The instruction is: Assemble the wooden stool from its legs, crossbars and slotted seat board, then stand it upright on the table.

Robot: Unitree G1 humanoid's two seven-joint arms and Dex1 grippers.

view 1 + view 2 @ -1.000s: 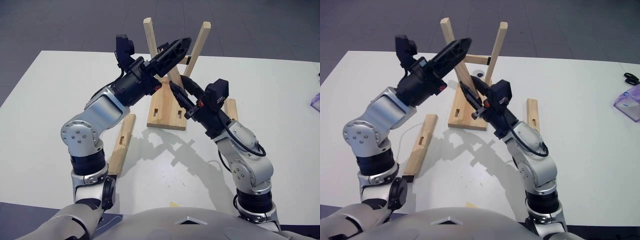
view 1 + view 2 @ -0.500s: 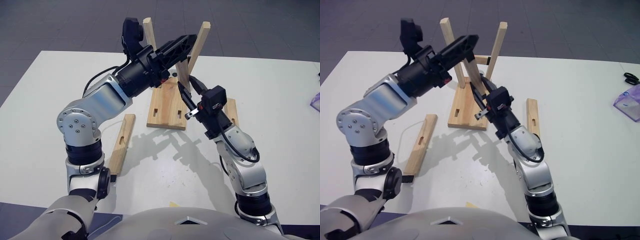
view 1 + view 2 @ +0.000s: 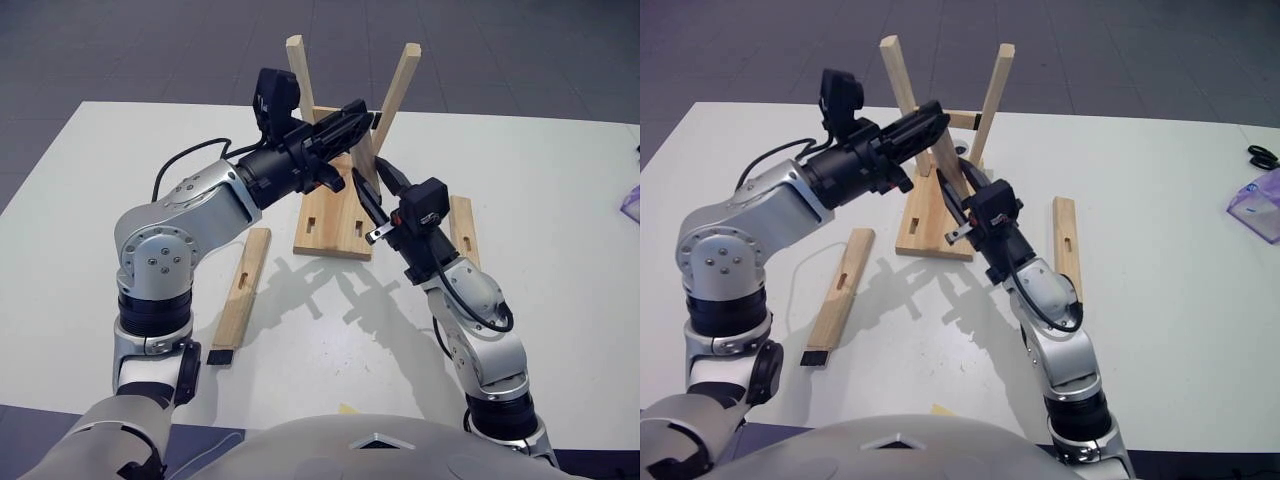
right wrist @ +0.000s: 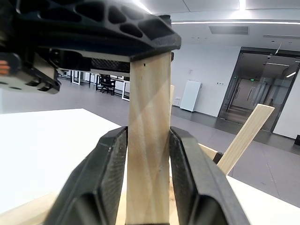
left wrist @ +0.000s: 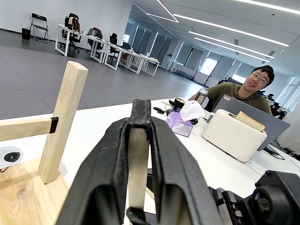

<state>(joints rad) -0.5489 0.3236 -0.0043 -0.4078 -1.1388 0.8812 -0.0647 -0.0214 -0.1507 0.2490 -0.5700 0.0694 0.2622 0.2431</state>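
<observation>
The lower end of the loose crossbar [image 4: 149, 140] is covered by the right gripper [image 3: 371, 185], so I cannot tell if it sits in a slot of the seat board [image 3: 325, 228]. The crossbar [image 3: 962, 119] between the left upright leg [image 3: 297, 70] and the right upright leg [image 3: 402, 80] is partly hidden behind the left gripper [image 3: 356, 114]. Both grippers are closed on the loose crossbar, which stands tilted over the far part of the board: the left one pinches its top end and the right one clamps it just below.
</observation>
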